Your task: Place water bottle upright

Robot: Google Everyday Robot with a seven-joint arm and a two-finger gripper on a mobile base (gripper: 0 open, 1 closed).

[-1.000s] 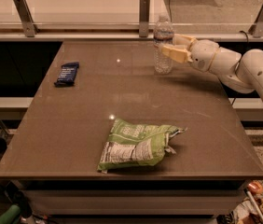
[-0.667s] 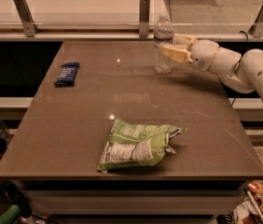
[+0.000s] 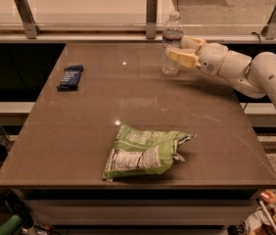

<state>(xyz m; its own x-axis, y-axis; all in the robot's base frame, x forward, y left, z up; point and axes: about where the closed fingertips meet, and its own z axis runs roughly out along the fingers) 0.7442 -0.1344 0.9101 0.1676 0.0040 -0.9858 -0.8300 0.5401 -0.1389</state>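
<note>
Water bottle (image 3: 172, 39) stands upright on the table (image 3: 216, 131), close to the table's far edge and a little right of its middle, cap on top and base flat on the surface. The gripper (image 3: 176, 49) comes in from the table's right side and sits level with the lower half of the bottle, right against it; whether it is clamped on the bottle or has let go cannot be told from here. A green snack bag (image 3: 143, 153) lies near the table's front edge and a small blue packet (image 3: 70, 77) near its left edge, both well apart from the bottle.

The bottle looks light and thin-walled, so it will likely dent under a hard squeeze and tip easily if nudged near the cap. Its smooth plastic may slip. The ribbed body below the label seems the best place to hold, low down, with a gentle release straight sideways
</note>
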